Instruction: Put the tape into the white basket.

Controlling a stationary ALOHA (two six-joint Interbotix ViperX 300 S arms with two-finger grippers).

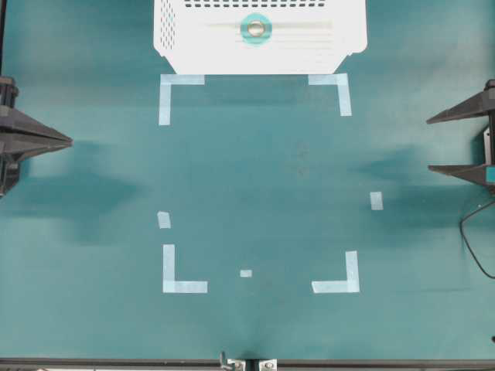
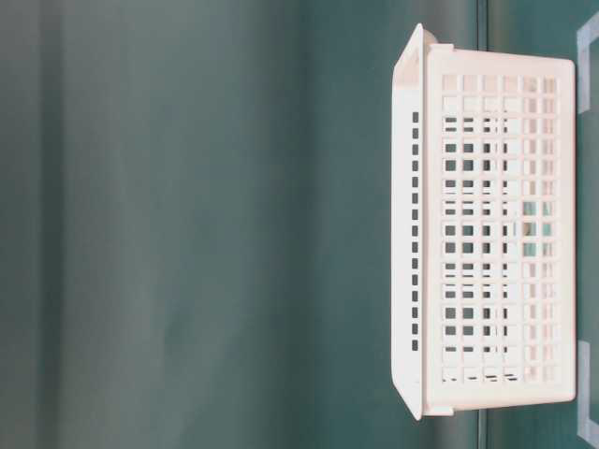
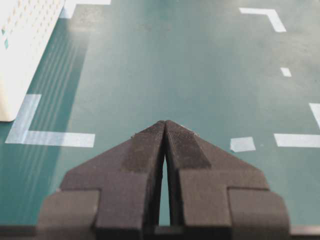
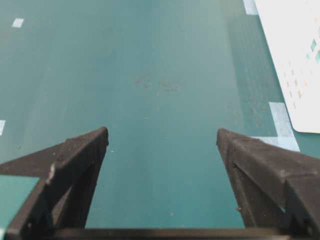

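Note:
The tape [image 1: 256, 28], a small teal ring with a pale core, lies flat on the ribbed bottom of the white basket [image 1: 178, 46] at the table's far edge. Through the basket's perforated side [image 2: 496, 234] a bit of teal shows. My left gripper [image 1: 68, 141] sits at the left edge of the table, shut, with nothing between its fingers [image 3: 165, 125]. At the right edge my right gripper [image 1: 429, 144] stands open and empty, its fingertips [image 4: 102, 132] wide apart over bare mat. Both grippers are far from the basket.
Pale-blue L-shaped corner marks [image 1: 182, 282] and small strips [image 1: 376, 200] are stuck flat on the green mat. A black cable [image 1: 473, 239] loops at the right edge. A metal fitting [image 1: 247, 363] sits at the table's front edge.

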